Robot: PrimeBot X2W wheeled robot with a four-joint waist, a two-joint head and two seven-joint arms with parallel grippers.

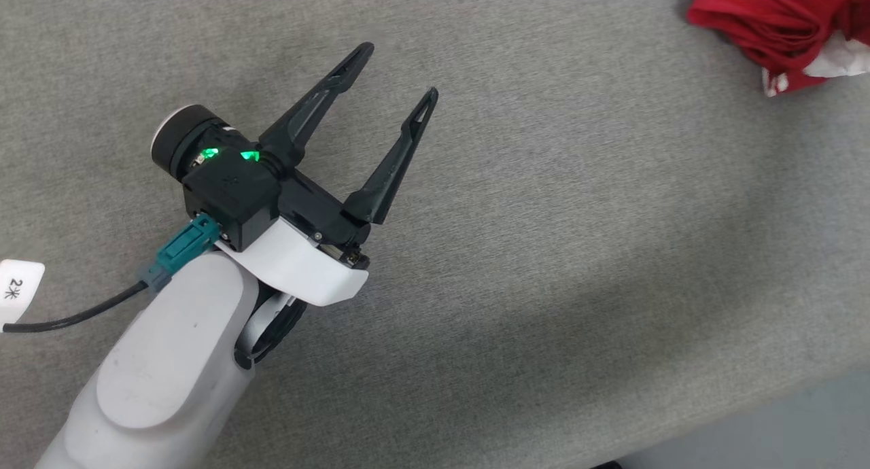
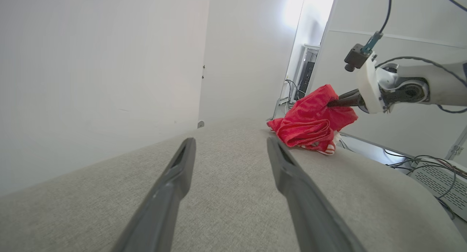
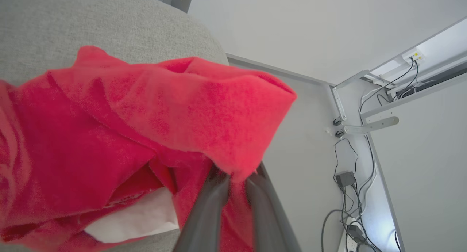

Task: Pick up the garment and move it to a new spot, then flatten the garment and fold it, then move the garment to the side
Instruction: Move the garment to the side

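- Head view, far left: one white tag (image 1: 19,289) beside one black cable (image 1: 68,316), then one pale forearm (image 1: 170,346) with one teal plug (image 1: 183,248) and two green lights (image 1: 211,153) on the black wrist block.
- Next over: left claw (image 1: 399,71), one of two, both dark fingers spread wide, nothing between them, hanging over the one grey padded table (image 1: 578,251).
- Top right corner: one shirt (image 1: 768,20), red with a bit of white, bunched on the table, well apart from the left claw.
- Left wrist view, left to right: white wall (image 2: 91,62), the two spread fingers above the table, then the shirt near the table's far right edge.
- Adds to the head view: right claw (image 2: 332,103), fingers drawn narrow, pinching the top of the shirt; upper folds raised, lower folds with red-and-white striped trim (image 2: 328,148) resting on the table.
- Further right, lower down: several loose wires (image 2: 452,168) over one white perforated box (image 2: 437,186).
- Right wrist view, left to right: red cloth close up over the table's rounded corner, one white patch (image 3: 135,215) underneath, then two fingers nearly together, clamped on a fold of the shirt.
- Right side: two metal brackets (image 3: 368,125) and one dark adapter (image 3: 344,179) among more wires on the floor.
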